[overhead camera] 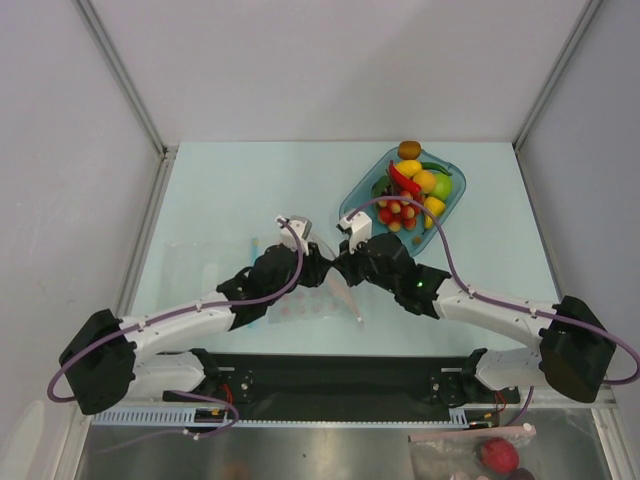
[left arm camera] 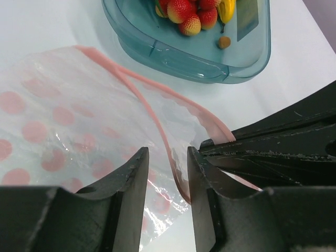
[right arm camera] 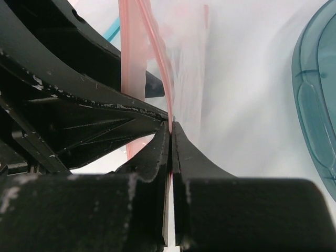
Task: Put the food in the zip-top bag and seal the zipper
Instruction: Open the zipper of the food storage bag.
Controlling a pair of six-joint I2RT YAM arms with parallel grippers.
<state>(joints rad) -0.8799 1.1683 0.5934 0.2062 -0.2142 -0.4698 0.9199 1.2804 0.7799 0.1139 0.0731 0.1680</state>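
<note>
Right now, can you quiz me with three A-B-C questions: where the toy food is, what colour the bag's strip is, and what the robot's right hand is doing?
1. Where is the food? A) in the teal tray B) in a cup C) on the floor
2. What colour is the zipper? A) green B) pink C) blue
3. What is the right gripper doing? A) standing wide open B) holding a strawberry C) pinching the zipper

Answers: 1 A, the fruits sit heaped inside the tray; 2 B, the strip along the mouth of the zip-top bag is pink; 3 C, its fingers are closed on the pink strip.
</note>
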